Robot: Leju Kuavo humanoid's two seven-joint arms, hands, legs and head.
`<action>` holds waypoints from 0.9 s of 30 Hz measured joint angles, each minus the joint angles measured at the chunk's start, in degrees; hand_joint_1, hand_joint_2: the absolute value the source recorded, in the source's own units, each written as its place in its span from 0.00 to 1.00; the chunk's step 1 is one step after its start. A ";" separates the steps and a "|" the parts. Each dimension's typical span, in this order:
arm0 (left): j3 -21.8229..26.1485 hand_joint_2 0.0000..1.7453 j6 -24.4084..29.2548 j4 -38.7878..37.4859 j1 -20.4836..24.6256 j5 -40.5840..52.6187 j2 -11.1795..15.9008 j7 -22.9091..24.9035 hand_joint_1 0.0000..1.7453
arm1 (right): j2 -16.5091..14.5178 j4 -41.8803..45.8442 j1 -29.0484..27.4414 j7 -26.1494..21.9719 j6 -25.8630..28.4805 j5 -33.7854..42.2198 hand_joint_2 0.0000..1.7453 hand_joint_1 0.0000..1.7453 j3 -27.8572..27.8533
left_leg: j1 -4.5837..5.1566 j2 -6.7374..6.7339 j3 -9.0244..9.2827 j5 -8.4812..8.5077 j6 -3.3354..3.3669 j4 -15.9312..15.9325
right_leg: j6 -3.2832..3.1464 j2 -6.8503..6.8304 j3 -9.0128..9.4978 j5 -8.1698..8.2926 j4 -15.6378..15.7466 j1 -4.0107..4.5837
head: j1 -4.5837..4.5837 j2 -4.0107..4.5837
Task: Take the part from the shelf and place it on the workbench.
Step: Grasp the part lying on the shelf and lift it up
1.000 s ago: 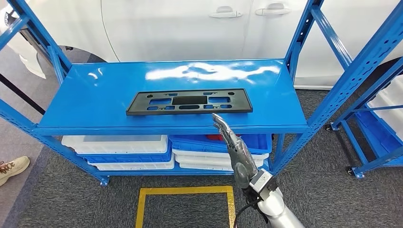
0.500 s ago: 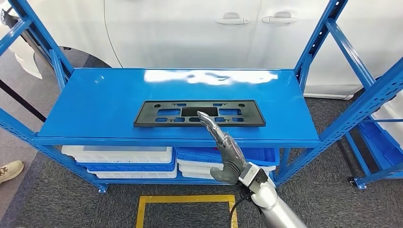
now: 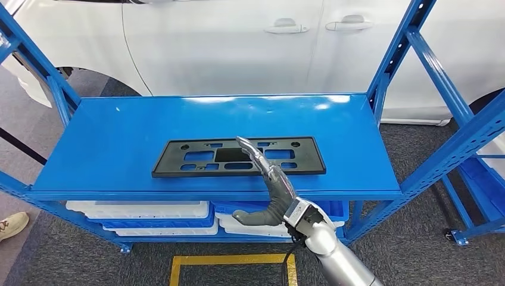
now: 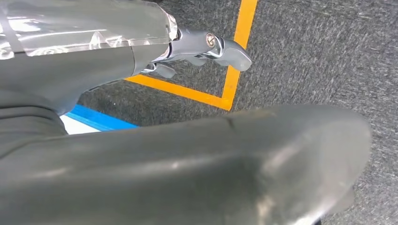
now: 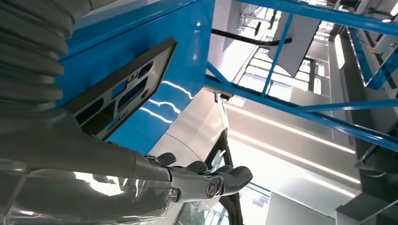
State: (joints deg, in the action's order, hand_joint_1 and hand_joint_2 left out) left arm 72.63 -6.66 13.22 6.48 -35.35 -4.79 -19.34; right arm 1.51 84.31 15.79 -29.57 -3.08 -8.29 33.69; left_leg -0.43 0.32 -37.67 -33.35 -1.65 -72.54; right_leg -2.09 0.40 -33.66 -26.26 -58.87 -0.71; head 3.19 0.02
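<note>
The part is a flat black plate with several cut-outs, lying lengthwise near the front of the blue shelf top. My right hand reaches up from below with its fingers stretched flat over the plate's middle. Its thumb sticks out to the left below the shelf's front edge, and it holds nothing. The right wrist view shows the plate on the blue shelf, beyond my right hand. My left hand hangs over the grey carpet, fingers loose and holding nothing.
Blue uprights frame the shelf, and a white car stands close behind it. White and blue bins are stacked under the shelf top. A yellow floor marking lies in front, a person's shoe at the left, another blue rack at the right.
The whole view has shifted, so the camera moved. My right hand has gone forward from the shelf's front edge to over the plate's middle, and it has turned so that its open thumb shows from the side.
</note>
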 joint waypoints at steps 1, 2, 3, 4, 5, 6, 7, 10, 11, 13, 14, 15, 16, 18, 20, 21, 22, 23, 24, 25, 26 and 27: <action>0.01 0.00 0.09 0.00 -0.08 -0.01 0.02 0.01 0.00 | -0.03 -0.09 -0.02 0.01 1.00 -1.12 1.00 0.00 0.07 | -0.05 0.00 -1.68 -0.29 -0.09 -1.74 | -0.01 0.03 0.37 -0.28 -0.01 0.01 | 0.00 0.00; 0.01 0.00 0.21 0.00 -0.14 -0.02 0.02 0.02 0.00 | -0.06 -0.18 -0.03 0.00 2.36 -2.70 1.00 0.00 0.16 | -0.10 0.00 -2.41 0.64 -0.08 -1.46 | 0.02 0.08 0.81 -0.60 -0.01 0.01 | 0.00 0.00; 0.01 0.00 0.36 0.00 -0.15 -0.03 0.02 0.04 0.00 | -0.08 -0.26 -0.02 -0.02 4.02 -4.69 1.00 0.00 0.27 | -0.14 0.00 -2.11 2.82 0.01 0.90 | 0.09 0.13 1.33 -0.95 -0.01 0.01 | 0.00 0.00; 0.01 0.00 0.50 0.00 -0.15 -0.04 0.03 0.08 0.00 | -0.10 -0.34 -0.01 -0.03 5.83 -6.96 1.00 0.00 0.42 | -0.16 -0.02 -1.04 5.79 0.19 4.73 | 0.20 0.16 1.85 -1.32 0.01 0.01 | 0.00 0.00; 0.00 0.00 0.63 0.00 -0.13 -0.04 0.04 0.13 0.00 | -0.12 -0.45 0.02 -0.03 7.53 -9.22 1.00 0.00 0.60 | -0.09 -0.05 0.11 8.00 0.39 8.46 | 0.36 0.17 2.30 -1.64 0.01 0.04 | -0.01 0.00; 0.00 0.00 0.77 0.00 -0.09 -0.03 0.06 0.19 0.00 | -0.13 -0.64 0.07 0.00 9.23 -11.63 1.00 0.00 0.83 | 0.06 -0.09 1.04 9.09 0.70 11.45 | 0.59 0.19 2.50 -1.91 0.01 0.10 | -0.02 0.00; -0.01 0.00 0.89 0.00 -0.08 -0.02 0.07 0.23 0.00 | -0.13 -0.91 0.11 0.06 10.86 -14.15 1.00 0.00 1.12 | 0.23 -0.12 1.57 9.67 1.03 13.17 | 0.89 0.22 2.56 -2.13 0.01 0.16 | -0.02 0.00; -0.02 0.00 1.10 0.00 -0.11 -0.03 0.06 0.33 0.00 | -0.12 -2.29 0.34 0.52 15.76 -22.07 1.00 0.00 2.23 | 0.30 -0.11 2.15 9.93 1.93 14.25 | 1.96 0.26 2.86 -2.63 0.28 0.30 | -0.01 0.00; -0.03 0.00 1.12 0.00 -0.08 -0.04 0.04 0.34 0.00 | -0.12 -2.96 0.53 0.81 17.56 -24.78 1.00 0.00 2.67 | 0.16 -0.10 2.49 10.01 2.15 14.64 | 2.27 0.18 2.87 -3.11 -0.11 0.31 | -0.01 0.00; -0.04 0.00 1.13 0.00 0.06 -0.04 0.01 0.34 0.00 | -0.12 -4.73 1.08 1.69 21.25 -29.79 1.00 0.00 3.53 | -0.06 -0.14 3.03 10.10 2.66 15.31 | 2.64 0.03 0.95 -5.59 -4.24 0.28 | -0.02 0.00; -0.06 0.00 1.14 0.00 0.11 -0.04 0.00 0.31 0.00 | -0.12 -5.82 1.32 2.25 23.09 -31.97 1.00 0.00 3.90 | 0.00 -0.14 3.12 10.00 2.86 15.39 | 2.73 -0.02 -1.05 -7.28 -7.90 0.28 | -0.02 0.00; -0.08 0.00 1.14 0.00 0.12 -0.04 0.00 0.24 0.00 | -0.12 -7.04 1.49 2.97 24.97 -34.19 1.00 0.00 4.24 | 0.07 -0.15 3.13 9.89 3.06 15.37 | 2.78 -0.03 -3.24 -8.67 -11.65 0.28 | -0.02 0.00; -0.11 0.00 1.13 0.00 0.09 -0.04 0.00 0.13 0.00 | -0.12 -8.47 1.56 3.79 26.89 -36.53 1.00 0.00 4.58 | 0.15 -0.12 3.18 9.80 3.15 15.35 | 2.80 -0.04 -4.94 -9.15 -14.29 0.27 | -0.02 0.00; -0.21 0.00 1.07 0.00 0.02 -0.04 0.00 -0.11 0.00 | -0.13 -11.64 1.81 5.46 30.58 -41.35 1.00 0.00 5.34 | 0.28 -0.02 3.39 9.56 3.19 15.26 | 2.66 -0.05 -5.37 -6.78 -13.45 0.28 | -0.02 0.00; -0.33 0.00 1.02 -0.01 0.05 -0.04 -0.02 -0.20 0.00 | -0.24 -14.96 2.41 7.11 33.57 -45.35 1.00 0.00 6.02 | 0.43 0.11 3.65 9.21 2.99 14.99 | 2.16 -0.04 -2.45 -2.37 -6.19 0.40 | -0.02 0.00; -0.38 0.00 1.00 -0.01 0.07 -0.04 -0.04 -0.21 0.00 | -0.40 -16.54 2.78 7.95 34.72 -46.94 1.00 0.00 6.28 | 0.56 0.15 3.68 9.00 2.80 14.78 | 1.89 -0.03 -1.08 -0.94 -2.90 0.51 | -0.02 0.00; -0.40 0.00 1.00 -0.02 0.09 -0.04 -0.05 -0.22 0.00 | -0.64 -18.02 3.09 8.82 35.77 -48.42 1.00 0.00 6.51 | 0.66 0.16 3.67 8.84 2.57 14.62 | 1.64 0.00 -0.23 -0.26 -0.83 0.61 | -0.02 0.00; -0.41 0.00 1.01 -0.02 0.09 -0.04 -0.07 -0.24 0.00 | -0.98 -19.46 3.36 9.67 36.78 -49.90 1.00 0.00 6.72 | 0.75 0.15 3.64 8.75 2.31 14.54 | 1.42 0.03 0.05 -0.24 -0.04 0.73 | -0.01 0.00; -0.42 0.00 1.02 -0.02 0.12 -0.04 -0.07 -0.26 0.00 | -1.41 -20.82 3.58 10.44 37.64 -51.30 1.00 0.00 6.92 | 0.77 0.14 3.65 8.71 2.03 14.55 | 1.21 0.07 0.06 -0.19 0.13 0.78 | -0.01 0.00; -0.42 0.00 1.04 -0.02 0.15 -0.04 -0.04 -0.28 0.00 | -1.91 -22.12 3.82 11.16 38.48 -52.61 1.00 0.00 7.13 | 0.74 0.12 3.64 8.64 1.73 14.54 | 0.93 0.09 0.14 -0.08 0.30 0.68 | -0.01 0.00; -0.42 0.00 1.06 -0.02 0.18 -0.04 -0.06 -0.31 0.00 | -2.48 -23.42 4.18 11.83 39.34 -53.86 1.00 0.00 7.34 | 0.69 0.10 3.55 8.28 1.37 14.17 | 0.66 0.10 0.27 0.04 0.50 0.58 | 0.00 0.00; -0.42 0.00 1.09 -0.02 0.21 -0.04 -0.08 -0.33 0.00 | -3.15 -24.70 4.67 12.45 40.16 -54.95 1.00 0.00 7.58 | 0.60 0.08 3.02 7.34 0.99 12.83 | 0.40 0.08 0.39 0.15 0.71 0.41 | 0.00 0.00</action>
State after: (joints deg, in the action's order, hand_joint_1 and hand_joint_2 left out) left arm 72.22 -5.57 13.20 6.68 -35.39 -4.86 -19.67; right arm -1.63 59.62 20.46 -17.12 37.08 -63.24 41.28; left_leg 0.17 0.40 -34.65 -26.01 -0.67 -59.71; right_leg -1.69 0.48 -33.27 -26.11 -58.17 -0.30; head 3.19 0.02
